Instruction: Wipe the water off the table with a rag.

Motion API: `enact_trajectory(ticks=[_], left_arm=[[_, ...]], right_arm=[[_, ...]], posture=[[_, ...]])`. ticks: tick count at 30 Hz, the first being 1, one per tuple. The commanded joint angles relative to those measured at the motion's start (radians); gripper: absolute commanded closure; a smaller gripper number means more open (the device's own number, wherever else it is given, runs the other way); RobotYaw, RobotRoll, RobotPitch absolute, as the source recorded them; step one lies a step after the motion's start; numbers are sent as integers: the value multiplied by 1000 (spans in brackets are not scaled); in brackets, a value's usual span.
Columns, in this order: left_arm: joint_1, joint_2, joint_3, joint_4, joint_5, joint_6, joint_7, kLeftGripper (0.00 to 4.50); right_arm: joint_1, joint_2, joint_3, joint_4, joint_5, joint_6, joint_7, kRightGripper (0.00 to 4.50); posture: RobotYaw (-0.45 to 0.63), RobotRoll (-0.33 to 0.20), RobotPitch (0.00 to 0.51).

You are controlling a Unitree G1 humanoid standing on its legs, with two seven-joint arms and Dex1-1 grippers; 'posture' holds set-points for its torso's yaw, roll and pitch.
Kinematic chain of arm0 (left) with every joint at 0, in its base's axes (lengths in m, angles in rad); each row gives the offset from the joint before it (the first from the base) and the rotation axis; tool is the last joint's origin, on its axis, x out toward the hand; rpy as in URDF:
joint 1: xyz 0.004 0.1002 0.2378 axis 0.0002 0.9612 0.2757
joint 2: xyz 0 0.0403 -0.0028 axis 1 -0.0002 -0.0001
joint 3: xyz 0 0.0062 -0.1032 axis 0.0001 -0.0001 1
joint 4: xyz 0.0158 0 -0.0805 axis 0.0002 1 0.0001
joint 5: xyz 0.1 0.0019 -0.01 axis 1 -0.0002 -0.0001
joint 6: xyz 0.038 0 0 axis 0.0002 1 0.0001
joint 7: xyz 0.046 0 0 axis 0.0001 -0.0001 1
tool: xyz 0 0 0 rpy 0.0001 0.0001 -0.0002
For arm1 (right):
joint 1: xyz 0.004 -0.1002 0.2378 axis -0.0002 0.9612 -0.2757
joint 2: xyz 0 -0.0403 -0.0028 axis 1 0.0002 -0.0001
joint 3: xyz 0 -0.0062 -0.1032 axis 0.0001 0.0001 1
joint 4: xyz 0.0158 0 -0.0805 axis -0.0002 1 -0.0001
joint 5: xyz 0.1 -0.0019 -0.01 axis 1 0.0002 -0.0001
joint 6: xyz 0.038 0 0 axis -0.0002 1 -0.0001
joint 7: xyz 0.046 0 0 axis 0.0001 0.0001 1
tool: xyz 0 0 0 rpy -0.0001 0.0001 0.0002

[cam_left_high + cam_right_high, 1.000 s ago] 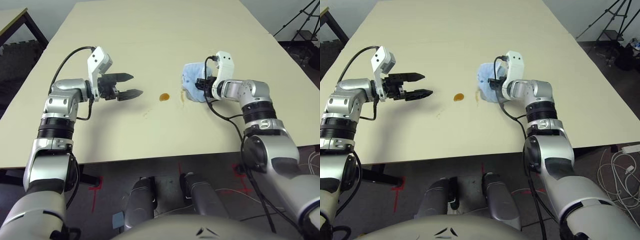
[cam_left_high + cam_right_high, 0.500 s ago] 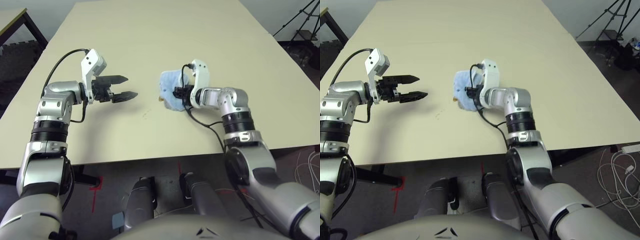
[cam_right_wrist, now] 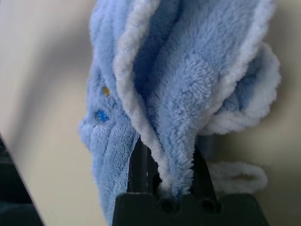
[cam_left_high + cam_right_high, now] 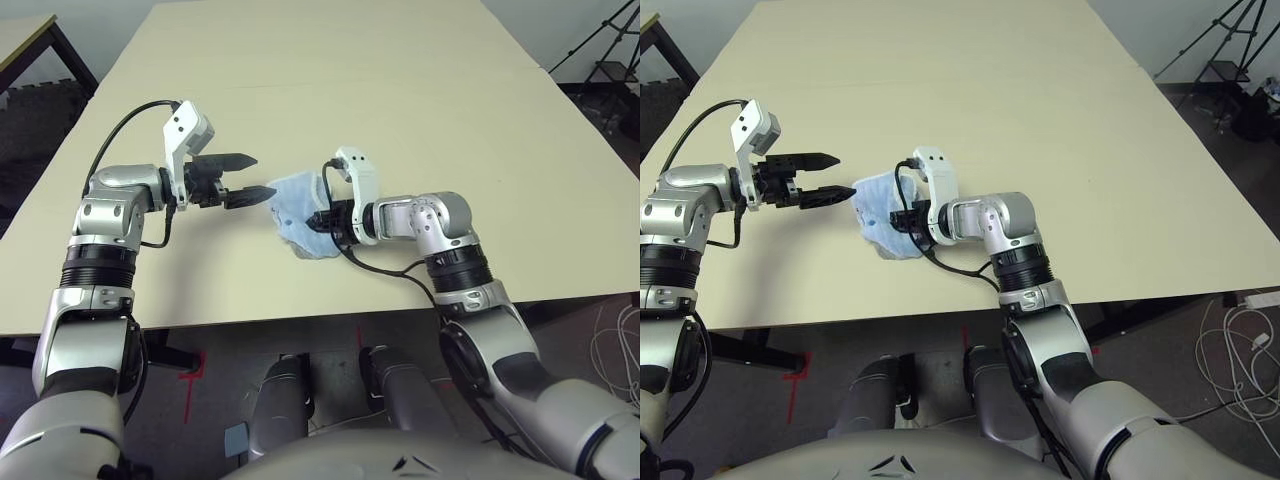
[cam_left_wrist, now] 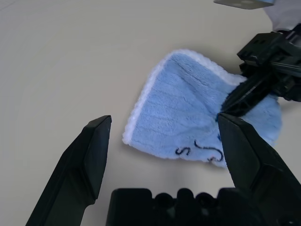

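The light-blue rag [image 4: 296, 212] with white edging lies bunched on the pale beige table [image 4: 420, 90], near its front middle. My right gripper [image 4: 322, 221] is shut on the rag's right side and holds that side a little off the tabletop; in the right wrist view the cloth [image 3: 188, 84] hangs folded between the fingers [image 3: 139, 165]. My left gripper [image 4: 263, 176] hovers open just left of the rag, its tips almost at the cloth's edge. The left wrist view shows the rag [image 5: 183, 122] spread beyond the open fingers [image 5: 91, 155]. The water drops are hidden.
A dark-framed side table [image 4: 35, 40] stands beyond the table's far left corner. A black tripod [image 4: 610, 50] is at the far right. The table's front edge [image 4: 300, 320] runs close below both grippers.
My right gripper has dragged the rag leftward over the spot where the amber drop lay, up to the left gripper. The left gripper drew back slightly, then held still, open.
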Motion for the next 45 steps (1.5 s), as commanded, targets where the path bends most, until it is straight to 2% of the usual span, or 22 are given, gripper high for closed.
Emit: enact_trajectory(ticks=[1, 9, 13, 18, 31, 37, 45], left_arm=[[4, 2, 7, -4, -3, 2, 3, 0], [-19, -10, -2, 24, 6, -13, 5, 0], [-31, -17, -5, 38, 10, -21, 5, 0], [-47, -24, -9, 67, 18, -36, 1, 0], [-79, -40, -16, 139, 35, -74, -2, 0], [-94, -45, -19, 168, 41, -89, -8, 0], [-112, -47, -22, 203, 50, -104, -13, 0]], right_arm=[[-25, -85, -54, 137, -69, -100, -70, 4462], [-149, -251, -132, 363, -84, -283, -96, 4462], [-192, -286, -153, 418, -79, -314, -87, 4462], [-221, -327, -160, 407, -65, -295, -41, 4462], [-309, -549, -165, 328, -31, -165, 168, 4462], [-284, -663, -131, 312, -52, -115, 256, 4462], [-179, -743, -78, 299, -74, -62, 336, 4462]], posture=[[-145, 0, 142], [-164, 0, 139], [-168, 0, 139], [-167, 0, 140], [-181, 0, 139], [-190, 0, 138], [-203, 0, 141]])
